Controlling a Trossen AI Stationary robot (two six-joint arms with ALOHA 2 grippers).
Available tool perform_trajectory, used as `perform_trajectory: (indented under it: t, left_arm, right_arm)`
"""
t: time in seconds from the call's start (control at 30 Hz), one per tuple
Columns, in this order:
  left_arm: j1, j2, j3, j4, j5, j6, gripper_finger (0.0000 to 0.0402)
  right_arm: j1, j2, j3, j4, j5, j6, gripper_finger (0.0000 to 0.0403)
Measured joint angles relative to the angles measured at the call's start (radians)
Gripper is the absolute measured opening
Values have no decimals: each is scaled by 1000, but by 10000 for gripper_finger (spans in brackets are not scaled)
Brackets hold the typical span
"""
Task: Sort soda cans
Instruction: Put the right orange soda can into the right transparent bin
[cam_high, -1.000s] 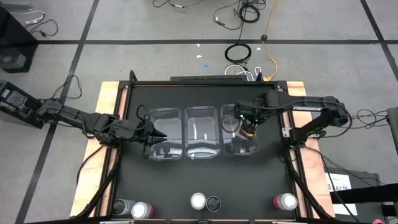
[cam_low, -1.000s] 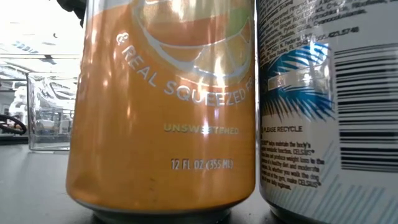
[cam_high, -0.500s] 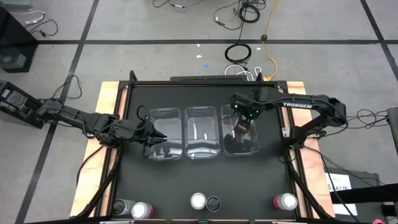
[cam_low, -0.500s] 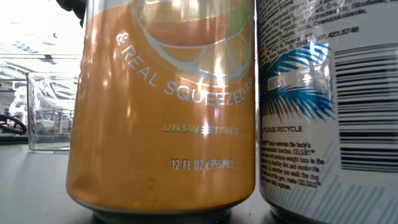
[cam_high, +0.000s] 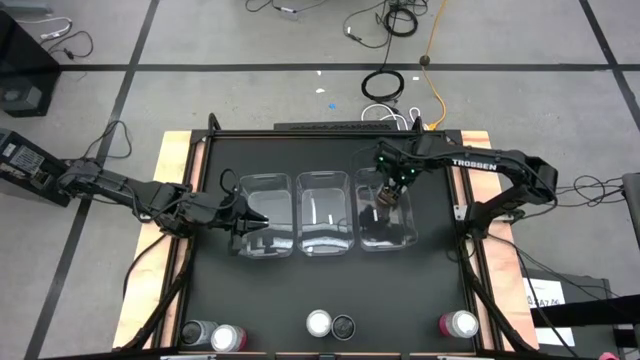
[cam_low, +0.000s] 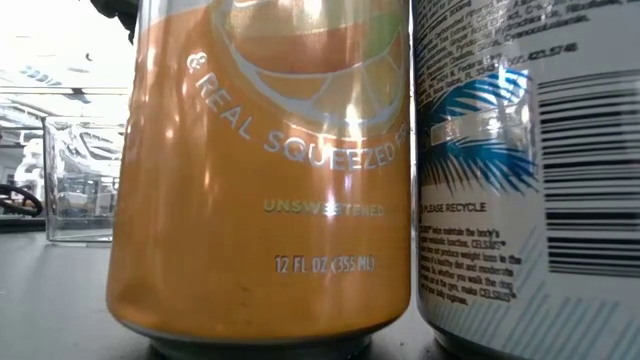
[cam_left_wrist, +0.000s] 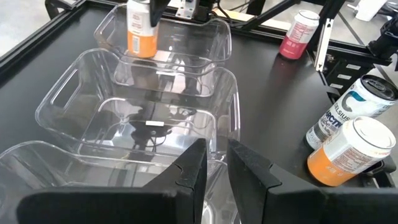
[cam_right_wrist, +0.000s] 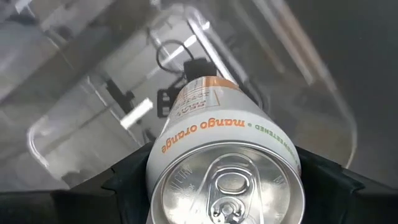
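Observation:
My right gripper (cam_high: 388, 192) is shut on an orange can (cam_right_wrist: 227, 143) over the right clear bin (cam_high: 404, 240). In the left wrist view the can (cam_left_wrist: 140, 34) hangs upright with its lower part below that bin's rim. My left gripper (cam_high: 258, 222) hovers over the left clear bin (cam_high: 280, 190), its fingers (cam_left_wrist: 194, 165) a narrow gap apart and empty. Five other cans stand upright at the near edge: a dark one (cam_high: 198, 332) and a pink one (cam_high: 228, 338) at the left, an orange one (cam_high: 318, 323) and a dark one (cam_high: 343, 325) in the middle, a pink-red one (cam_high: 460, 324) at the right. My right gripper pinches the orange can's upper side wall (cam_right_wrist: 163, 155), just below its silvery top, between its two fingers. The fingers come from above, pointing down. The can hangs upright inside the right bin; whether its bottom stands on the bin floor, I cannot tell.
Three clear bins stand side by side mid-table; the middle one (cam_high: 322, 215) holds nothing. The low view is filled by the orange can (cam_low: 260, 170) and the can beside it (cam_low: 530, 170). Bare black tabletop (cam_high: 300, 290) lies between bins and cans.
My right gripper has carried the orange can toward the table's far edge and a little to the left, staying over the right bin and shut on the can, which stays upright.

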Motion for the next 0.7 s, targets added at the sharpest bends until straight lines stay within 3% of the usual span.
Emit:
perform_trajectory:
  t: [0.7]
  left_arm:
    - [0, 0, 0, 0, 0, -1, 73]
  right_arm:
    - [-65, 4, 0, 4, -2, 9, 316]
